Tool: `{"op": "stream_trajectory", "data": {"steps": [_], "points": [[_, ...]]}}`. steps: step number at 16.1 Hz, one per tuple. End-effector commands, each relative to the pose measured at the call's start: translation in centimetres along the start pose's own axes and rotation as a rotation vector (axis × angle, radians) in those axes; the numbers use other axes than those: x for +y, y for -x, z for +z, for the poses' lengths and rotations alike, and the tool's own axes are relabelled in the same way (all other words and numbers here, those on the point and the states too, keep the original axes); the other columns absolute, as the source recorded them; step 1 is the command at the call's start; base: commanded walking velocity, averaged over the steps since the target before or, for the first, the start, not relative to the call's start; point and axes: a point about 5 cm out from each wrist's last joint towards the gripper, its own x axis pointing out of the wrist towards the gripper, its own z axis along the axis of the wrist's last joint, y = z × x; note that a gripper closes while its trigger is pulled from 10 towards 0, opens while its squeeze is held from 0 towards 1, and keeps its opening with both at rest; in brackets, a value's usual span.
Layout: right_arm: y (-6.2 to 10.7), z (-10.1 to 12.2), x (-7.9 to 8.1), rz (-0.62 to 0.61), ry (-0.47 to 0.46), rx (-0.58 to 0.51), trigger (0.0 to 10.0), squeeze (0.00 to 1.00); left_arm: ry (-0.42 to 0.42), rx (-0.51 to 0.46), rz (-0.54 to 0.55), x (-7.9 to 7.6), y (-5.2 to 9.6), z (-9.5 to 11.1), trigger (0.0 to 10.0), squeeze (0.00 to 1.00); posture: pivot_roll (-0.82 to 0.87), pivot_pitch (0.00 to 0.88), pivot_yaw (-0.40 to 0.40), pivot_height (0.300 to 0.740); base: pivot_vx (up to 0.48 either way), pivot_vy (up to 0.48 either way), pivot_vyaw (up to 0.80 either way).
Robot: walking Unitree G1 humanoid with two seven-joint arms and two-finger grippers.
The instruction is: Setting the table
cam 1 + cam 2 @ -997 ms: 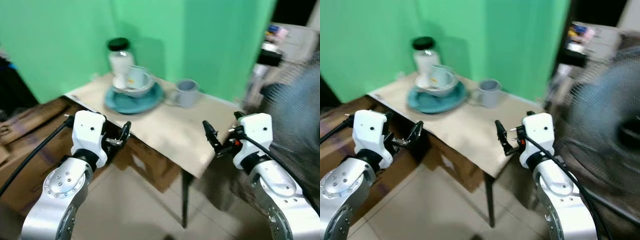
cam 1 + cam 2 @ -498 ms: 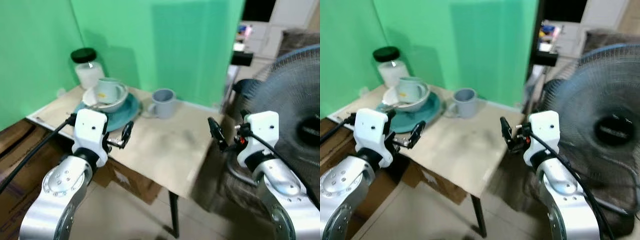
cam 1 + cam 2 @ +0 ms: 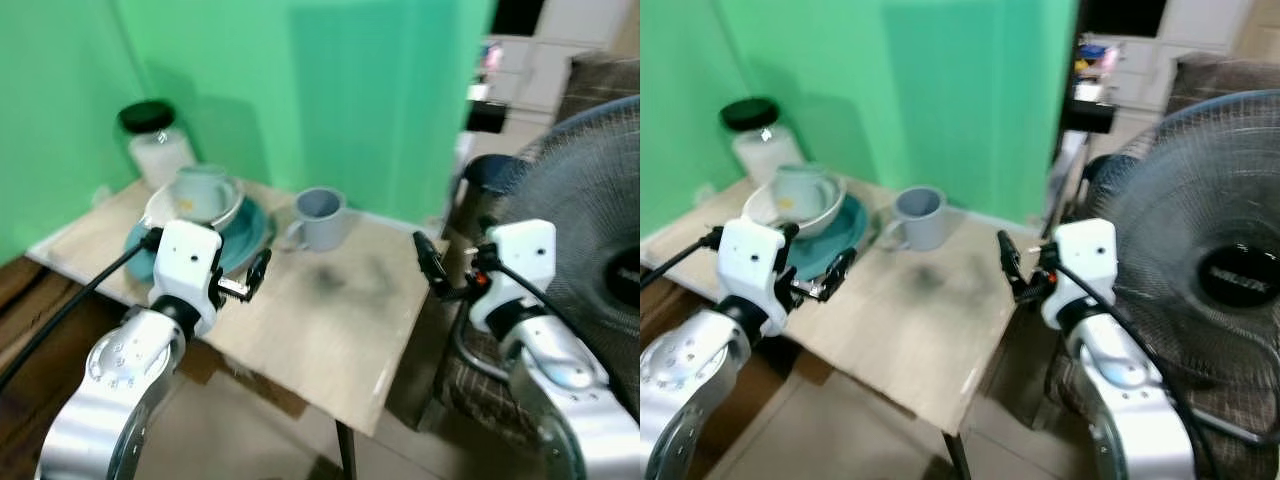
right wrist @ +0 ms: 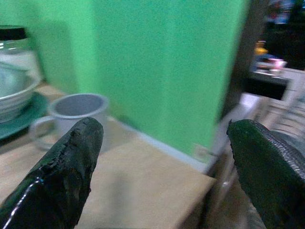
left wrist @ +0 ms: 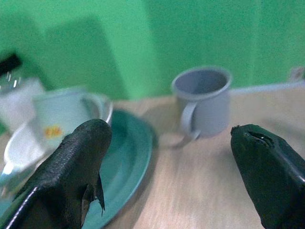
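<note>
1. The head views are soft with blur, so small details on the bench [image 3: 340, 330] are hard to read; the near corner of the bench is in view just above the lower edge.
2. A lidded jar [image 3: 157, 140] stands at the far side by the green wall [image 3: 380, 90]; its contents look white, but what they are cannot be told.
3. Ahead of the left tool [image 3: 258, 272] lies a teal plate [image 5: 128, 157] carrying a white bowl [image 3: 195, 210], and a pale cup [image 5: 59, 114] with a small yellow mark sits inside that bowl. The near part of the plate is hidden behind the left wrist.
4. A grey mug [image 3: 318, 217] stands upright on the bench, beyond and between the two tools, just beside the plate; its inside is in shadow.
5. The left tool hovers over the bench's near-left part, its fingers [image 5: 76, 162] spread wide and holding nothing.
6. The right tool [image 3: 1008, 262] hangs at the bench's right edge, fingers [image 4: 71, 157] also wide apart and empty.
7. A standing fan [image 3: 1200, 260] fills the space beyond the right arm.
</note>
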Motion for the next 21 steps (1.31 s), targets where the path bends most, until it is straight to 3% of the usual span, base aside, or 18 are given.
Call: {"op": "stream_trajectory", "data": {"steps": [1,2,3,4,5,8,11,13,16,21], "points": [[-0.2,0.2,0.3,0.026,-0.006,0.0,10.0,0.0,-0.03,-0.002,0.005,0.6,-0.5,0.0,10.0,0.63,0.02,0.0,0.076,0.74,0.0,0.0,0.0],[-0.3,0.2,0.3,0.029,-0.006,0.001,10.0,0.0,-0.03,0.004,0.002,0.7,-0.9,-0.2,10.0,0.62,0.01,0.0,0.075,0.74,0.0,0.0,0.0],[-0.4,0.3,0.5,0.043,0.002,-0.001,10.0,0.0,-0.015,0.002,-0.029,1.0,-2.4,-0.5,10.0,0.52,0.0,0.0,0.076,0.74,0.0,0.0,0.0],[-0.4,0.4,0.5,0.049,0.011,0.0,10.0,0.0,-0.029,-0.002,-0.065,1.1,-3.2,-0.6,10.0,0.07,-0.01,0.0,0.074,0.74,0.0,0.0,0.0],[-0.4,0.4,0.5,0.052,0.013,0.003,10.0,0.0,-0.043,-0.003,-0.101,1.3,-3.9,-0.9,10.0,0.0,-0.02,0.0,0.076,0.74,0.0,0.0,0.0],[-0.2,0.7,0.1,0.069,0.047,0.009,10.0,0.0,-0.004,0.003,-0.139,3.0,-6.8,-2.0,10.0,0.0,-0.06,0.0,0.071,0.74,0.0,0.0,0.0],[0.0,1.2,-0.5,0.07,0.07,0.007,10.0,0.0,-0.041,0.018,-0.121,5.5,-9.5,-2.7,10.0,0.0,-0.11,0.0,0.062,0.74,0.0,0.0,0.0],[0.1,1.7,-1.0,0.07,0.086,0.002,10.0,0.0,-0.02,0.019,-0.189,5.3,-10.7,-2.6,10.0,0.0,-0.14,0.0,0.06,0.74,0.0,0.0,0.0],[1.4,2.3,-1.4,0.097,0.129,0.024,10.0,0.0,-0.009,0.003,-0.333,3.6,-13.1,-2.0,10.0,0.0,-0.21,0.075,0.048,0.74,0.0,0.0,0.0],[2.6,2.5,-1.4,0.095,0.132,0.038,10.0,0.0,-0.001,0.118,-0.432,2.2,-13.4,-3.9,10.0,0.0,-0.24,0.095,0.077,0.74,0.0,0.0,0.0]]}}
